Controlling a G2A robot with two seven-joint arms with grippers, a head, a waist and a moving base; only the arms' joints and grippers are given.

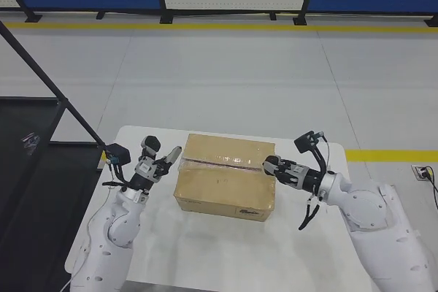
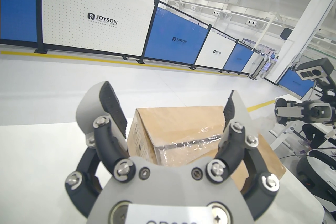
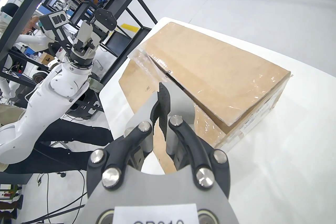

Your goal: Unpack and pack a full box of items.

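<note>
The brown taped cardboard box (image 1: 225, 175) lies in the middle of the white table (image 1: 204, 248), its long axis running from arm to arm. The left gripper (image 2: 170, 95), jaws spread wide, faces one end. The right gripper (image 3: 162, 96), jaws pressed together and empty, is at the opposite end, seemingly nearer.

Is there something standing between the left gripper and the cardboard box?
Nothing visible does. The left gripper, jaws open, is beside one end of the cardboard box, with only bare table between. Clear tape runs along its top seam.
</note>
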